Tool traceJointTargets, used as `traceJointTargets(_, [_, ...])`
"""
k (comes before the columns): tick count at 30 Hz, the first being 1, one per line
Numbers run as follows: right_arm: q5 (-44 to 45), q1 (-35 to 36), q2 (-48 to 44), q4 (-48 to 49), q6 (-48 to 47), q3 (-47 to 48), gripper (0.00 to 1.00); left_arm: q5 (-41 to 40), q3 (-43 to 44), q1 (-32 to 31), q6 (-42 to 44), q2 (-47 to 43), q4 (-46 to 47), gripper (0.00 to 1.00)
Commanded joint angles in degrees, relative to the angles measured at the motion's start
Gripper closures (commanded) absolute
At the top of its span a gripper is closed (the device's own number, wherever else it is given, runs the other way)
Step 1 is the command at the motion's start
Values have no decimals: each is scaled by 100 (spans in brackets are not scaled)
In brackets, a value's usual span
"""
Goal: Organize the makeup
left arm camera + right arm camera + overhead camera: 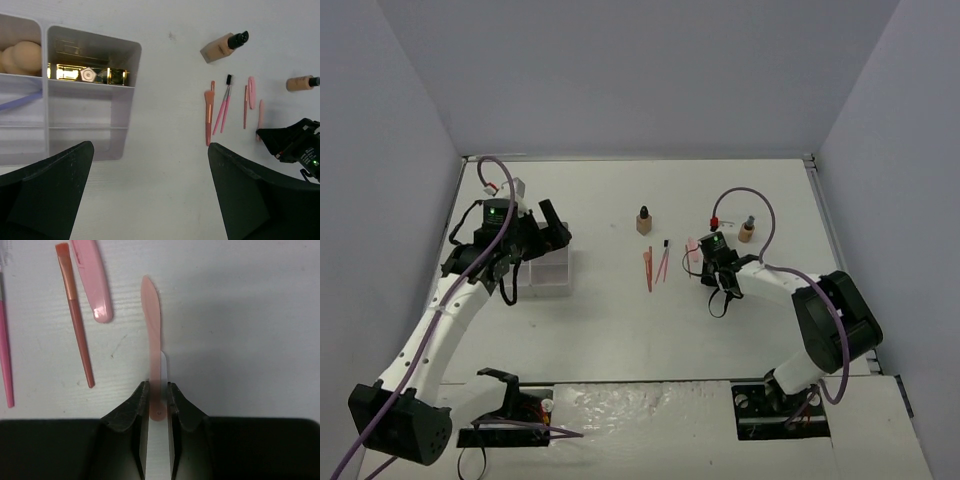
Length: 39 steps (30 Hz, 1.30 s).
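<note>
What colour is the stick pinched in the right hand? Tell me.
Pale peach-pink. The stick in the right hand shows best in the right wrist view.

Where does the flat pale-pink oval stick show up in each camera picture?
Top external: the flat pale-pink oval stick lies mid-table, just left of the right arm's jaws.
Left wrist: the stick is right of centre, upper half.
Right wrist: the stick is top left, beside the thin peach spatula clamped in the jaws.
Shared landmark: the thin pink-handled wand lies to its left in every view.
</note>
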Motion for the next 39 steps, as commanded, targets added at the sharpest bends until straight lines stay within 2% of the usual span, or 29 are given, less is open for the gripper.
traceJointTargets(1, [-329, 116, -1032, 72, -272, -225, 100, 106, 489, -588, -396, 98, 521, 3])
traceJointTargets(6, [-745, 933, -2196, 580, -779, -252, 100, 203, 765, -1302, -732, 508, 901, 3])
traceJointTargets(10, [-1104, 1630, -2667, 990, -1174, -74, 100, 390, 1047, -1703, -976, 910, 1117, 3])
traceJointTargets(18, [-1625, 1984, -2579, 1353, -1606, 416, 100, 672, 1534, -2148, -1223, 1469, 1515, 3])
traceJointTargets(23, [-1758, 2007, -2565, 1538, -1555, 469, 100, 737, 1549, -2261, -1396, 1598, 1632, 11])
traceJointTargets(28, [-1759, 2016, -2573, 1586, -1527, 453, 100, 838, 1455, -2365, -1522, 1727, 1752, 39])
traceJointTargets(31, [-1759, 2016, -2581, 1611, -1498, 421, 100, 901, 1380, -2385, -1583, 1741, 1891, 69])
traceJointTargets(34, [-1747, 2016, -2583, 1628, -1485, 401, 100, 924, 1371, -2402, -1578, 1749, 1930, 91])
traceJointTargets(36, [-1742, 2016, -2583, 1637, -1469, 399, 100, 959, 1352, -2418, -1569, 1749, 1958, 99])
traceJointTargets(39, [-1718, 2016, -2583, 1647, -1475, 411, 96, 1002, 1298, -2422, -1573, 1732, 2047, 100])
